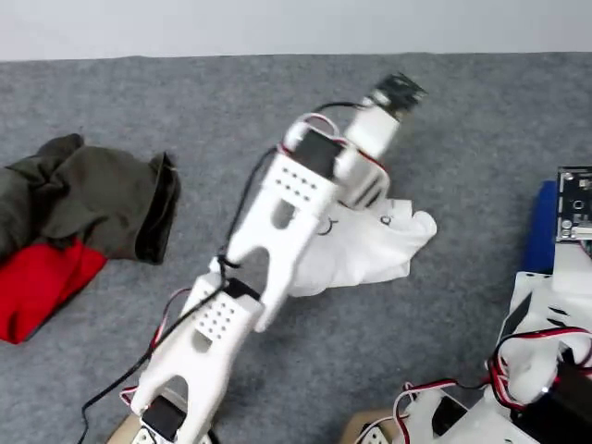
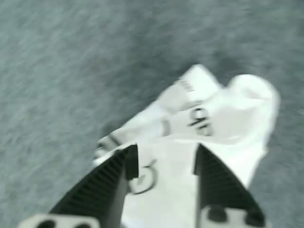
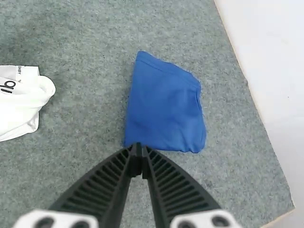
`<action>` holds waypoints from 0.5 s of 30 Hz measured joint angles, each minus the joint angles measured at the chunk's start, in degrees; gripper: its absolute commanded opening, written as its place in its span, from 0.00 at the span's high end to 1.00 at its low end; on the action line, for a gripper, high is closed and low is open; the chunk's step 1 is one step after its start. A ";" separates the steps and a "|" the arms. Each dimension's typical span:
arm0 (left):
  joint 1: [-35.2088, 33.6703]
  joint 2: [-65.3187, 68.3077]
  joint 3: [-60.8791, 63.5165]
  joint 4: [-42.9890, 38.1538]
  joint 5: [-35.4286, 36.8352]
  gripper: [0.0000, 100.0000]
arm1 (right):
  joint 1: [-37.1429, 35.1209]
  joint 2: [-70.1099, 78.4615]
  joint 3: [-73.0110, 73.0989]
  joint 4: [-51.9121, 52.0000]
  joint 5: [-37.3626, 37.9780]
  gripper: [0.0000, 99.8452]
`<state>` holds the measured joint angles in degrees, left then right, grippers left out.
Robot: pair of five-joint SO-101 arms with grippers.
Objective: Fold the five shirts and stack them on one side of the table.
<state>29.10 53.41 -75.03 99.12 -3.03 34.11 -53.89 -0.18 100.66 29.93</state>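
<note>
Your left gripper [image 2: 161,164] hangs released over the crumpled white shirt [image 2: 223,118] at the middle of the desk [image 1: 370,342]; your right gripper [image 3: 139,154] is clenched, tips just beside the folded blue shirt [image 3: 164,109].

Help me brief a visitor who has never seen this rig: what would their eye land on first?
Most striking is the left gripper, open over a crumpled white shirt in the middle of the table. At the left in the high view, an olive shirt lies heaped against a red shirt. A folded blue shirt sits at the right side, just ahead of the shut right gripper.
</note>
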 measured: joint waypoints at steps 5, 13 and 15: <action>-3.16 0.00 6.24 0.00 -2.55 0.98 | 0.00 0.00 0.00 0.00 0.00 0.99; -0.53 0.44 16.79 0.00 -6.33 0.99 | 0.00 0.00 0.00 0.00 0.00 0.99; 0.79 0.79 18.55 0.00 -6.33 0.99 | 0.00 0.00 0.00 0.00 0.00 0.99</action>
<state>29.89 54.20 -56.48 99.12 -9.36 34.11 -53.89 -0.18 100.66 29.93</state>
